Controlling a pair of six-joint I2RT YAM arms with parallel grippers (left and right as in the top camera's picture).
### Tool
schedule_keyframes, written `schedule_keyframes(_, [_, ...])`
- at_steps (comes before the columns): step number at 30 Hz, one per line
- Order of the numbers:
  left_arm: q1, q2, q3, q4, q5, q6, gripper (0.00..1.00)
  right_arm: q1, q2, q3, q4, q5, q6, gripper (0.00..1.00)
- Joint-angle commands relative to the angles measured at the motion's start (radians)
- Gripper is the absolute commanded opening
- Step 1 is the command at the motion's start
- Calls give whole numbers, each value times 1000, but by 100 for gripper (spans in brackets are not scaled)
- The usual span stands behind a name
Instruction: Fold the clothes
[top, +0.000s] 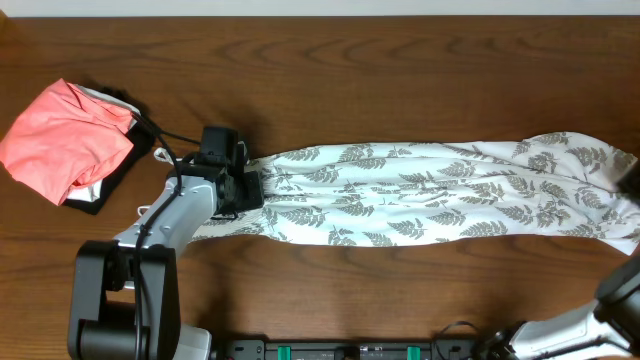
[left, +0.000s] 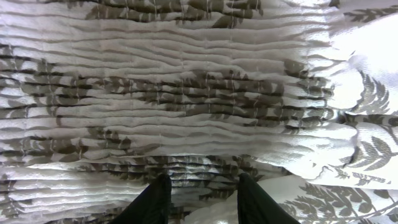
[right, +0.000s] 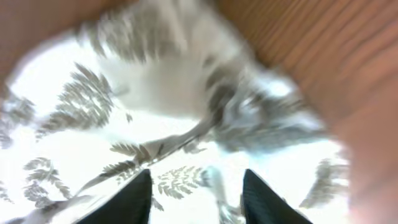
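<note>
I am looking at the dress (top: 430, 195), which is lying stretched out lengthwise on the wooden table (top: 350, 60), running from just left of the middle all the way to the right edge, its white fabric and grey-green fern print wrinkling in long creases. Its right end is spreading wider and rumpling near the table's edge, while its left end is narrowing into a gathered, smocked part. The left gripper (top: 243, 186) is sitting on that narrow left end; in the left wrist view the ribbed fabric is filling the frame, and the two dark fingers (left: 152, 202) are standing partway closed with no cloth pinched between them, so I am not reading this as a hold on the dress. The right gripper (right: 196, 199) is hanging over the other end; its wrist view is blurring badly, but I am seeing the fingers (right: 134, 199) standing clearly apart above the fern print, with nothing clamped between them and a strip of bare wood showing at the top right. Well apart from the dress, at the table's far left, a coral-pink garment (top: 65, 140) is lying folded on top of a black garment (top: 97, 203) that is peeking out beneath it.
</note>
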Motion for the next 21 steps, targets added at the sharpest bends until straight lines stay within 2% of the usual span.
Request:
schedule_keyframes(1, [0,14,-4,-2,-12,-2,36,-34,-35,14,-23,40,-2,52])
schedule_keyframes(5, [0,14,-4,-2,-12,-2,36,-56,-14,-13,-19,72,-20,55])
schedule_keyframes(8, [0,14,-4,-2,-12,-2,36,-70,22,-22,-12,82,-21,62])
schedule_keyframes(21, [0,14,-4,-3,-12,-2,36,-80,195,-22,42,77,-66,69])
